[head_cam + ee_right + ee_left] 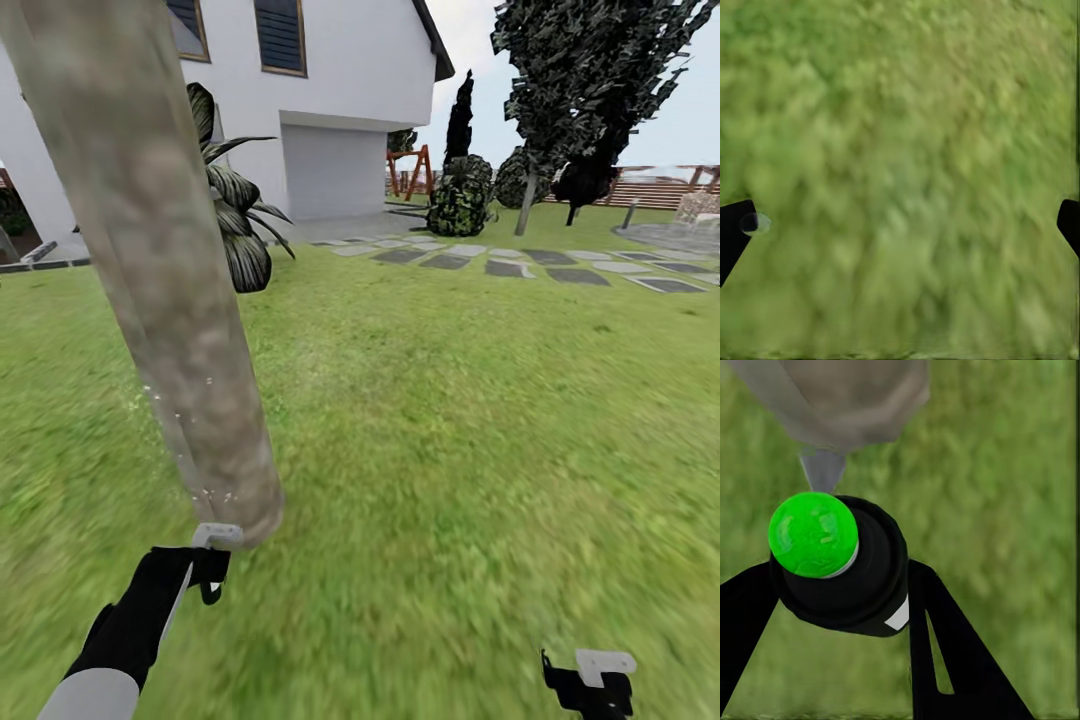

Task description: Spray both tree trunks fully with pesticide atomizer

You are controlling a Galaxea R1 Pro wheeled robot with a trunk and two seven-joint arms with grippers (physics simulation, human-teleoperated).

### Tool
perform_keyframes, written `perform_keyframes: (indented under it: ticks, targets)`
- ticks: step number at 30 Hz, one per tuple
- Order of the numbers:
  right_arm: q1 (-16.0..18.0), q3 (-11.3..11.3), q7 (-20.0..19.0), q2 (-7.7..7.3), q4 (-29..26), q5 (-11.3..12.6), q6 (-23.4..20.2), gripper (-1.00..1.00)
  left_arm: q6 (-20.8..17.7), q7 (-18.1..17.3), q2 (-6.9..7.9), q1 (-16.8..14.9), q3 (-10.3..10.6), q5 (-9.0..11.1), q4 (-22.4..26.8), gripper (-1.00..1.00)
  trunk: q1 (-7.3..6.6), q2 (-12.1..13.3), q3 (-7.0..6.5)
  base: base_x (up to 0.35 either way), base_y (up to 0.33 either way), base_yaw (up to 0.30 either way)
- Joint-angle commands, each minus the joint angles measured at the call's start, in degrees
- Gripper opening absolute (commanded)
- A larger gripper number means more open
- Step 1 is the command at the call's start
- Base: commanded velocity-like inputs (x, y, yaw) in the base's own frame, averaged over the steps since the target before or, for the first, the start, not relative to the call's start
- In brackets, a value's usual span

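The left claw [213,562] is down low by the bottom of a thick, smooth, pale grey-beige tree trunk with brown patches [150,250]. The trunk leans a bit and looks narrower near the grass. In the left wrist view, the left claw [840,607] is closed around a tiny black bottle with a round bright green top [840,566], which is the pesticide atomizer. One black finger [952,652] sits on each side of the bottle and they press against it. The bottle is just beside the foot of the trunk [847,397], and I cannot tell if it touches. Small pale dots show on the lower part of the trunk in the head view.

The right claw [590,680] hangs low over the blurry green grass floor [450,450], well apart from the trunk. In the right wrist view its black fingertips [733,229] are far apart with only grass [900,180] between them, so it is open and holds nothing.

Farther back there is a white house with dark windows [340,90], a row of flat grey stepping stones [520,262], a dark plant with broad striped leaves [235,215] behind the trunk, a second tall tree with dark green jagged leaves [590,80], and a brown slat fence [660,190]
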State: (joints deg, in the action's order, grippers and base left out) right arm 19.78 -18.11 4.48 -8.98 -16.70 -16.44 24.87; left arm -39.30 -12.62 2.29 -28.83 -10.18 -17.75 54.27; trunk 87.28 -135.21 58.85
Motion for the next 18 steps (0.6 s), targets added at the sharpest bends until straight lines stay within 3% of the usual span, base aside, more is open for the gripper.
perform_keyframes:
  ticks: [1, 6, 10, 18]
  targets:
    - [0.0, 0.0, 0.0, 0.01, 0.0, 0.0, 0.0, 1.0, 0.01, -0.03, 0.0, 0.0, -0.01, 0.0, 0.02, -1.0, 0.0, 0.0, 0.0, -0.332, -0.125, 0.0]
    - [0.0, 0.01, 0.0, 0.08, 0.0, 0.0, 0.0, 1.0, 0.02, -0.02, 0.0, 0.0, -0.01, 0.0, 0.04, -1.0, 0.0, 0.0, 0.0, -0.269, -0.179, 0.0]
    - [0.0, 0.01, 0.0, 0.1, 0.0, 0.01, 0.02, 1.0, 0.02, 0.04, 0.0, 0.0, -0.01, 0.0, 0.13, -1.0, 0.0, 0.0, 0.0, -0.028, -0.258, 0.032]
    - [0.0, 0.01, 0.0, 0.1, 0.0, 0.0, 0.02, 1.0, 0.02, 0.06, 0.0, 0.0, -0.09, 0.0, 0.39, -1.0, 0.0, 0.0, 0.0, 0.058, -0.269, 0.257]
